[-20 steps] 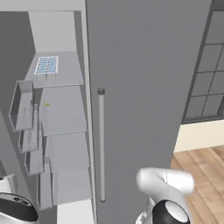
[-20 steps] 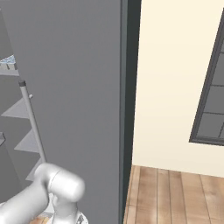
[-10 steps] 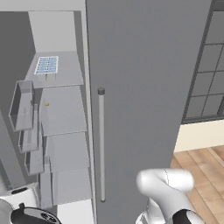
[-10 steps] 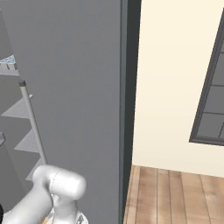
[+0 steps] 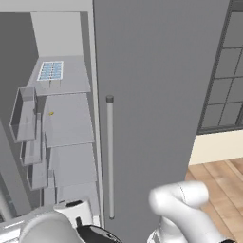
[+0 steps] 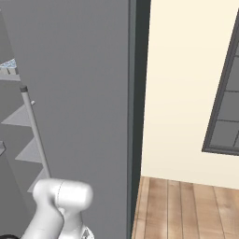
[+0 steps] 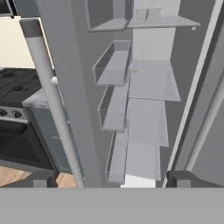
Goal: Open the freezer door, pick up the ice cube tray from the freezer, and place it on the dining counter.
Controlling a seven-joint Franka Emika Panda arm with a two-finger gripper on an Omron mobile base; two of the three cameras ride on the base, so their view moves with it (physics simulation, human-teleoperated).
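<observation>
1. Freezer door point(image 7: 74, 100) is swung open, seen edge-on in hand view w/ its long bar handle point(image 7: 52, 105) in front. That leaves the freezer point(image 5: 66, 123) exposed, so the door step looks done.
2. Gripper point(image 7: 111, 180) sits at about top-shelf height, in front of the opening, jaws spread wide, nothing between them. Prob. parked there b/c it's clear of the door and lined up w/ the opening.
3. Ice cube tray point(image 5: 51, 70) lies flat on the top shelf, toward the back-left, light blue w/ white grid. It's at about the gripper's height; in hand view the top shelf point(image 7: 162, 21) is seen from slightly above, and the tray's front end shows on it.
4. Next job, by my read: reach in over the shelf edge, close on the tray's rim.
5. In the way: door bins point(image 7: 114, 65) stacked down the inside of the open door crowd the left side of the opening; shelf fronts stick out below the tray, so a low reach in risks clipping them.
6. Other fridge door point(image 5: 156, 95) is shut on the right, w/ its own bar handle point(image 5: 110, 156) just beside the opening, so room is tight on that side.
7. Around: stove point(image 7: 17, 109) past the open door, window point(image 6: 226, 98) and wood floor point(image 6: 186, 205) off to the right. Dining counter isn't visible from here.
</observation>
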